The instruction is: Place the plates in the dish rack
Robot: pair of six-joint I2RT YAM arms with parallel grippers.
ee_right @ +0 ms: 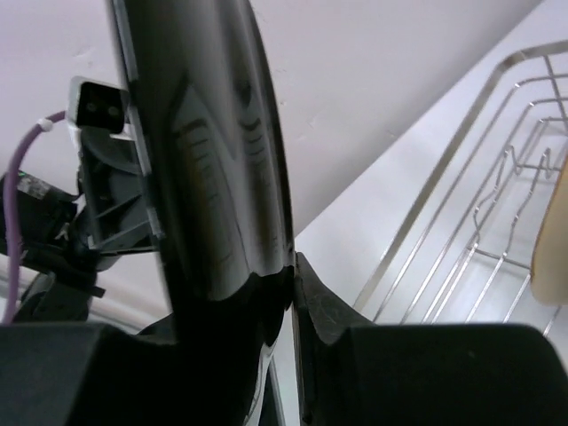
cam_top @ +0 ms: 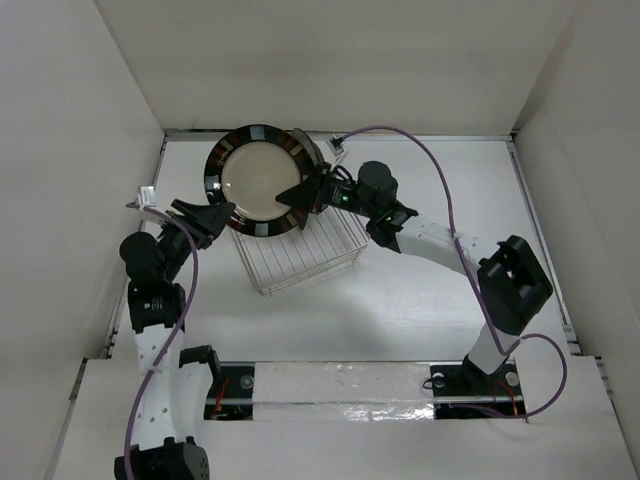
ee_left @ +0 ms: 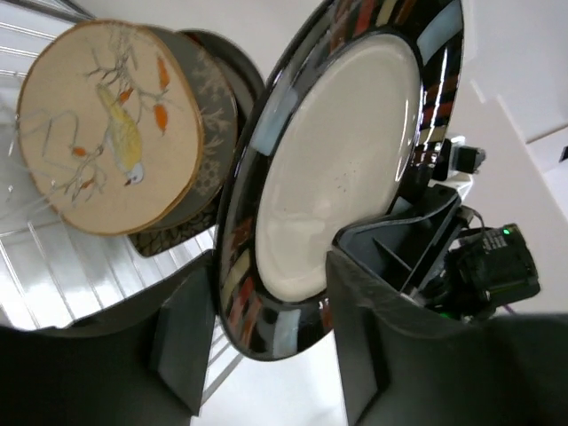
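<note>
Right now my right gripper [cam_top: 292, 195] pinches the dark-rimmed plate [cam_top: 255, 175] at the far end of the rack [cam_top: 305, 262], left gripper [cam_top: 222, 212] loose astride its rim, so next I'd seat it in a free slot.

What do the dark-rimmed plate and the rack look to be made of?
The dark-rimmed plate is probably glazed ceramic: it is glossy, with sharp reflections on rim and centre. The dish rack is thin metal wire, silvery and shiny, possibly chromed or stainless.
</note>
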